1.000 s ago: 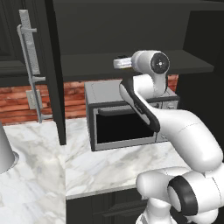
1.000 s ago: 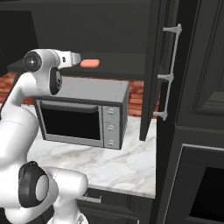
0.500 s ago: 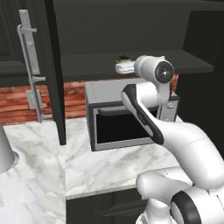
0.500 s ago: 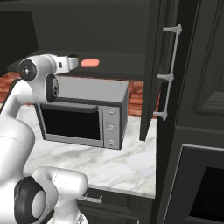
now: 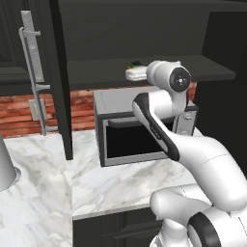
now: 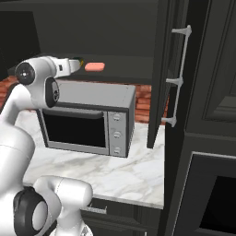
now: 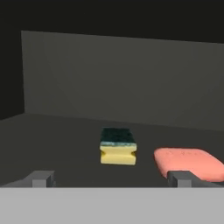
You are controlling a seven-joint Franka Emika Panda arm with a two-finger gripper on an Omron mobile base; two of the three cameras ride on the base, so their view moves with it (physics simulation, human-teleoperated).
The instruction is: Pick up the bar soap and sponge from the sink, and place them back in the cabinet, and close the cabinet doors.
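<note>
- On cabinet shelf, above microwave: sponge and soap both lie flat, close side by side w/ a gap, not touching.
- Gripper sits at shelf front edge, level w/ shelf, just short of sponge; fingers spread wide, nothing betw them, holding nothing.
- Progress, my read: both items out of sink and put away, so pick-and-place part looks done. Left to do: pull arm clear of shelf, swing both doors shut.
- Left door stands open, edge-on, left of microwave; right door open too, right of microwave. Long silver bar handles on each, mounted on small standoffs.
- Sponge: small block, yellow foam body, dark green rough scrub layer facing up, slight waist along side.
- Soap: salmon-pink slab, rounded corners, smooth matte look.
- Shelf and cabinet inside: dark, flat, matte. Microwave: grey metal box, black glass front. Below it, glossy white veined marble counter; red brick wall behind.
</note>
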